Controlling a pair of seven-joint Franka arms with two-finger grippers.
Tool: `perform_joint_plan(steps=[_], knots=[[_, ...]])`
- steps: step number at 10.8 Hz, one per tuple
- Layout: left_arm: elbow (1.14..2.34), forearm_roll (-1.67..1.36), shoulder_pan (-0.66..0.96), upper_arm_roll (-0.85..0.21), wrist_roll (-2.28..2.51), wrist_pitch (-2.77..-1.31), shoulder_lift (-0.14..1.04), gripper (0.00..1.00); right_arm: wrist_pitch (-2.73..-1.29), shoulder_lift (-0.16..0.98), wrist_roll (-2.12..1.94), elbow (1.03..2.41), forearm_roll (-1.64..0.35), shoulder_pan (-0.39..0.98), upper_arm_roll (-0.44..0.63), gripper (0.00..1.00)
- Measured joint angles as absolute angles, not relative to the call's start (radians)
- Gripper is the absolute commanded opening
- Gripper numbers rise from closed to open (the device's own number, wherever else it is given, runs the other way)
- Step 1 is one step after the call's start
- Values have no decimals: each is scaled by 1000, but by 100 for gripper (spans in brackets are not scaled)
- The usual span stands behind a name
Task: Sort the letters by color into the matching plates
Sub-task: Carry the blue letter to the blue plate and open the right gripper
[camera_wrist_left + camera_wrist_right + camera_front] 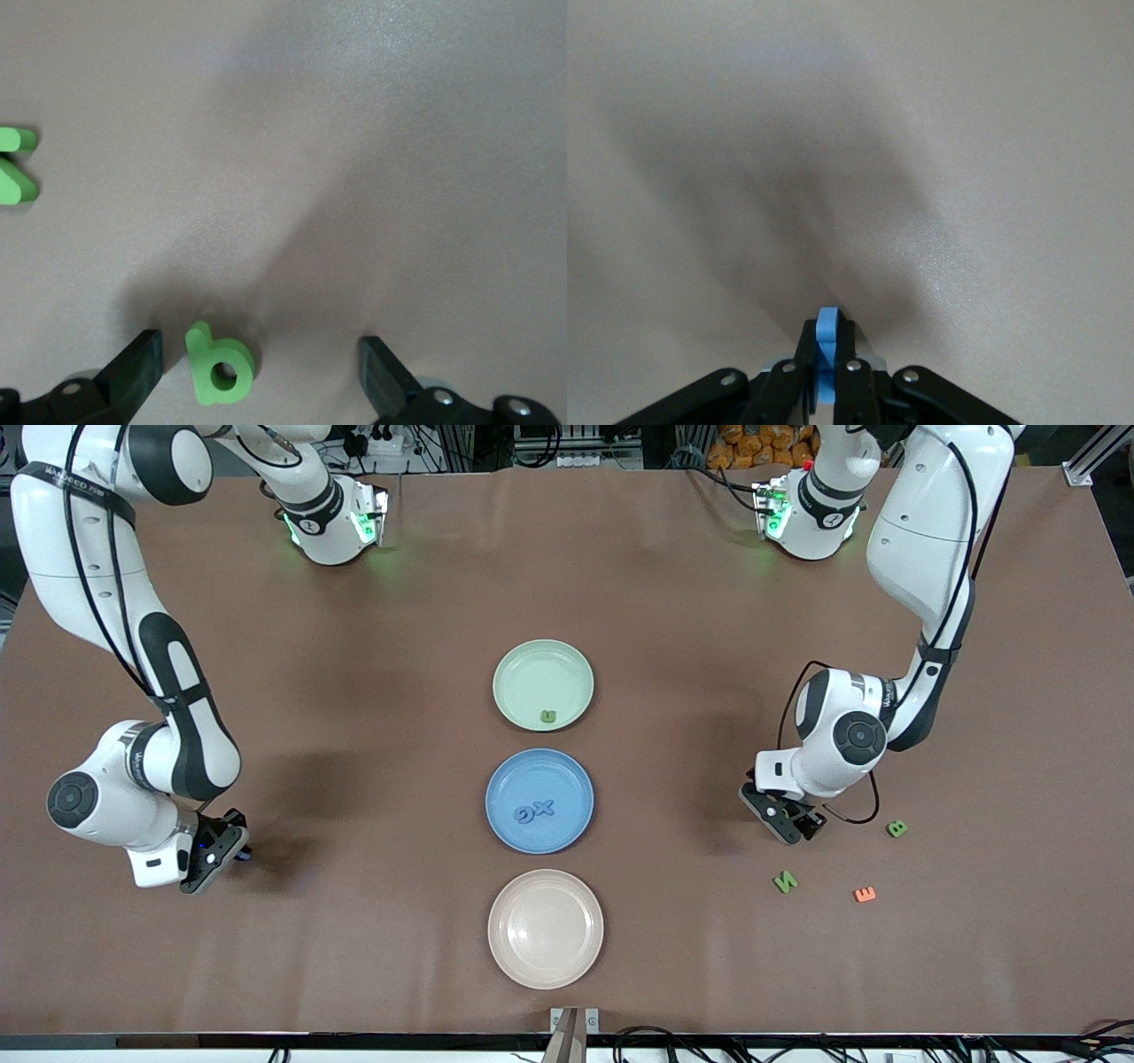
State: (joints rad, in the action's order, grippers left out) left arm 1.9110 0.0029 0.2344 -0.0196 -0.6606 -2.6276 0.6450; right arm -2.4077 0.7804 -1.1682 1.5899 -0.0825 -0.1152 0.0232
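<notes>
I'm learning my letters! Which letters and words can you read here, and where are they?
"N": green letter on the table.
"E": orange-red letter on the table.
"B": green letter on the table.
"X": blue letter in the blue plate.
Blue shape beside it and the green piece in the green plate: unreadable.

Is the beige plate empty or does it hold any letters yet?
Empty: the beige plate shows only a bare bottom, while the blue plate and green plate hold letters.

Matt foam letters (785,881), matt brown table (354,646).
</notes>
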Motion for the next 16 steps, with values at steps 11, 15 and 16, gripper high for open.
perform_joint_plan(steps=[11, 15, 16], knots=[[1901, 3, 198, -31, -713, -2628, 647, 100, -2290, 729, -445, 1581, -86, 31, 10, 0], [1900, 3, 198, -32, -713, -2628, 647, 45, -2279, 694, 31, 1581, -100, 169, 0, 0], [1899, 3, 198, -34, -710, -2628, 648, 36, -2279, 691, 142, 1581, -117, 207, -6, 0]])
